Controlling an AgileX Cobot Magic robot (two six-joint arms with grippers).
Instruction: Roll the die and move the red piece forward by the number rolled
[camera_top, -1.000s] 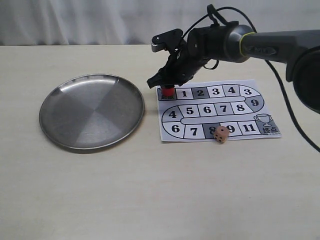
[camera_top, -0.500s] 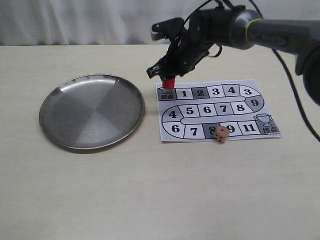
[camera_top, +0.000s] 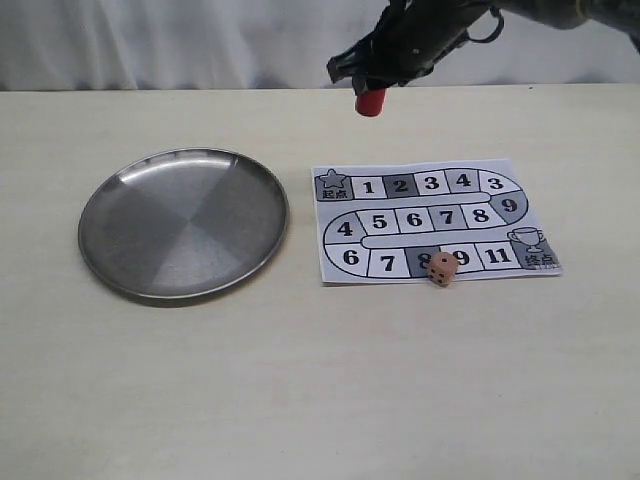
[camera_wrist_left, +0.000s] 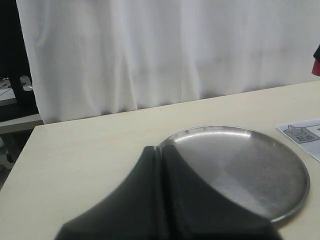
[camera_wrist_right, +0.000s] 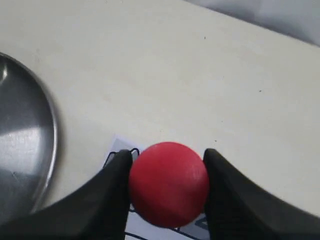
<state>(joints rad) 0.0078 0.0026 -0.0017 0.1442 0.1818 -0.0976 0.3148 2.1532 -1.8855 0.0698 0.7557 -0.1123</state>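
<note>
My right gripper (camera_top: 372, 92) is shut on the red piece (camera_top: 371, 101) and holds it high in the air above the back left of the paper game board (camera_top: 435, 220). In the right wrist view the red piece (camera_wrist_right: 169, 183) fills the gap between both black fingers (camera_wrist_right: 107, 195). The tan die (camera_top: 442, 268) with black pips rests on the board's front edge, by square 8. The start square (camera_top: 331, 185) at the board's back left stands bare. My left gripper (camera_wrist_left: 159, 152) is shut on nothing, in the air away from the steel plate (camera_wrist_left: 265, 195).
A round steel plate (camera_top: 184, 222) lies on the left half of the table, its rim close to the board's left edge. A white curtain (camera_top: 160, 40) hangs behind the table's far edge.
My right gripper has lifted the red piece off the start square and carried it up and slightly right. The die and the left gripper have stayed put.
</note>
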